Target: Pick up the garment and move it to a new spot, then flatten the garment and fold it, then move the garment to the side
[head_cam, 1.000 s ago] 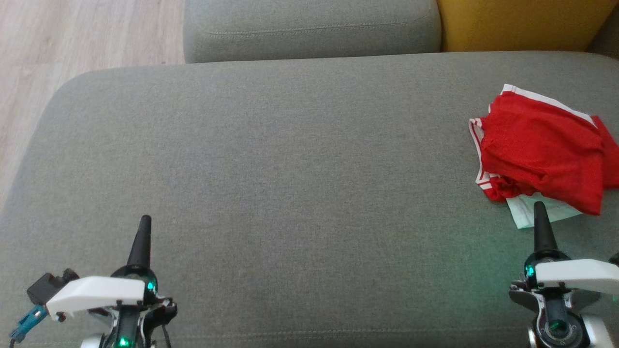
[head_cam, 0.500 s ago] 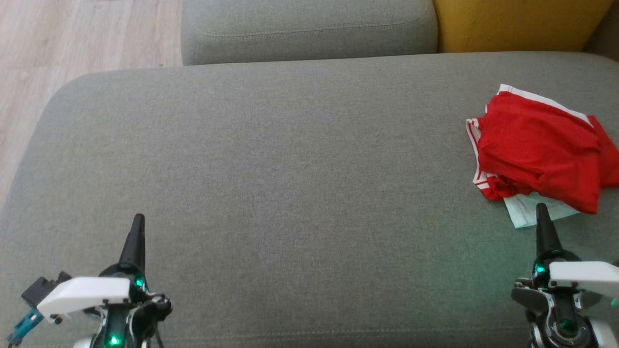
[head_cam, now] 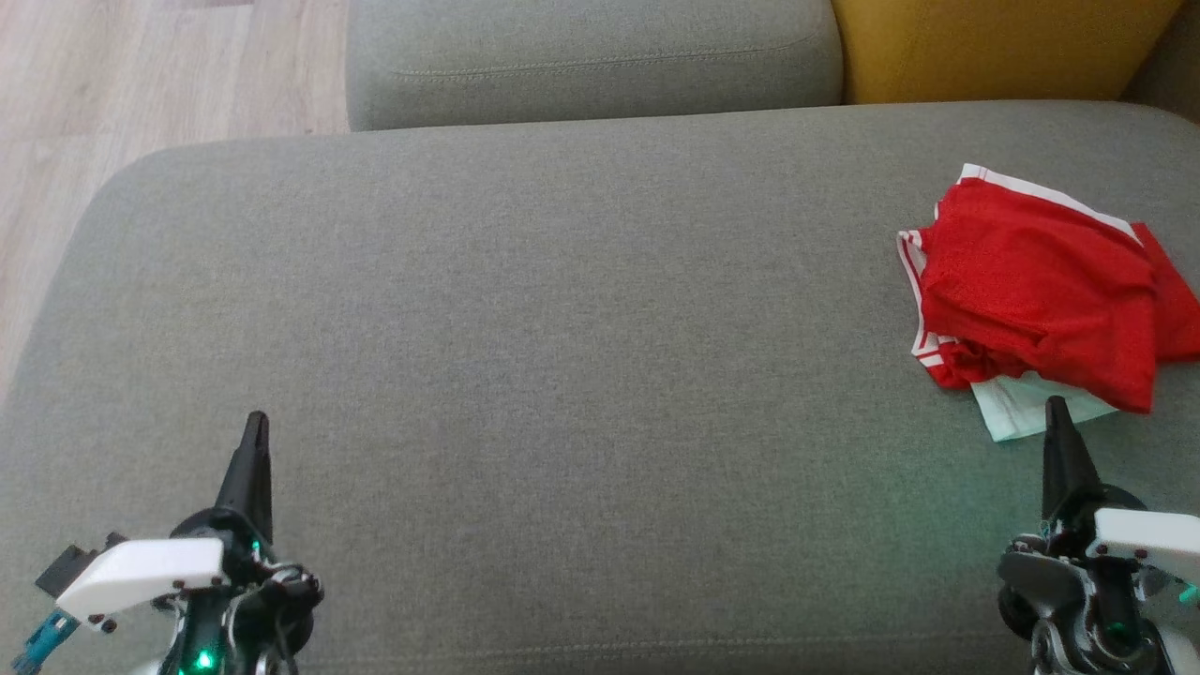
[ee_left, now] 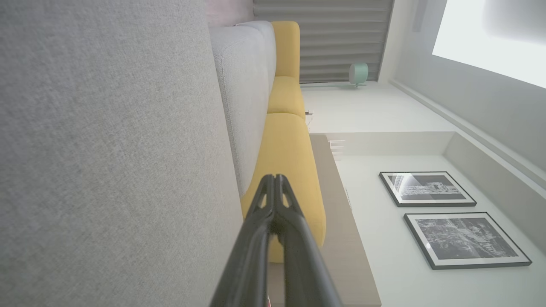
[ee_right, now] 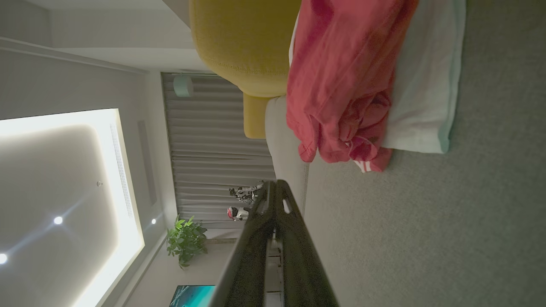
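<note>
A crumpled red garment (head_cam: 1036, 291) with white-striped edges lies at the right end of the grey sofa seat (head_cam: 562, 375), on top of a pale mint-white cloth (head_cam: 1017, 408). The right wrist view has the red garment (ee_right: 341, 81) and the pale cloth (ee_right: 426, 89) at its top. My right gripper (head_cam: 1057, 408) is shut and empty, its tip just in front of the pale cloth's near edge. My left gripper (head_cam: 255, 424) is shut and empty over bare seat at the lower left. In both wrist views the left gripper (ee_left: 275, 178) and right gripper (ee_right: 273, 184) show jaws pressed together.
A grey back cushion (head_cam: 591, 56) and a yellow cushion (head_cam: 994, 47) stand behind the seat. Wooden floor (head_cam: 141, 84) lies beyond the seat's left end. The seat's wide middle is bare fabric.
The head camera has shifted slightly, so the whole scene slid a little left. Both grippers sit at about the same height in the view; both stay shut. The garment has not moved.
</note>
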Robot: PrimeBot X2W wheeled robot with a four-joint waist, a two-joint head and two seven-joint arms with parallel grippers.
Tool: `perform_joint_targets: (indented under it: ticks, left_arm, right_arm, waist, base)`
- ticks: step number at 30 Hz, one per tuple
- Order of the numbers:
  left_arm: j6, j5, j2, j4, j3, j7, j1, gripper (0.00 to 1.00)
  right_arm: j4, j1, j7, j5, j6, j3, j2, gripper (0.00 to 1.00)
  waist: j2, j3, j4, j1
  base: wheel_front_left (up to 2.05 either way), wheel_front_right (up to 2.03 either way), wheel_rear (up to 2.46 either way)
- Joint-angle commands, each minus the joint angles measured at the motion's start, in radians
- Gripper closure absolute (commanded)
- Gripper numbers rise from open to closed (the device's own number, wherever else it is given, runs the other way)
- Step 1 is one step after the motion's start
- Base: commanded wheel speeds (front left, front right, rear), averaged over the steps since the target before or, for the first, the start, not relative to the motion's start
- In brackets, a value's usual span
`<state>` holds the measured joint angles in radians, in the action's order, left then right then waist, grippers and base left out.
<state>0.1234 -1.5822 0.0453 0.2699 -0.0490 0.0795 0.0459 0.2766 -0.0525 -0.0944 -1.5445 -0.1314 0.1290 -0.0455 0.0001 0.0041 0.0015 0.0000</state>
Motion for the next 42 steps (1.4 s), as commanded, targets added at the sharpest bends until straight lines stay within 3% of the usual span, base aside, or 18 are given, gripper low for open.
perform_joint_targets:
  ticks: [1,42]
  left_arm:
    - [0.007,-0.018,0.019,-0.026,-0.04,0.011,0.059,1.0]
    - [0.007,-0.035,0.013,-0.025,-0.054,0.025,0.061,1.0]
  right_arm:
    - [-0.032,-0.055,-0.011,-0.029,0.001,-0.017,-0.005,1.0]
    - [-0.032,-0.055,-0.019,-0.064,0.001,-0.015,-0.005,1.0]
  waist:
    - [-0.0001,0.0,0.0,0.0]
    - [-0.0001,-0.001,-0.001,0.0]
  base:
    - [0.0,0.0,0.0]
    - [0.0,0.0,0.0]
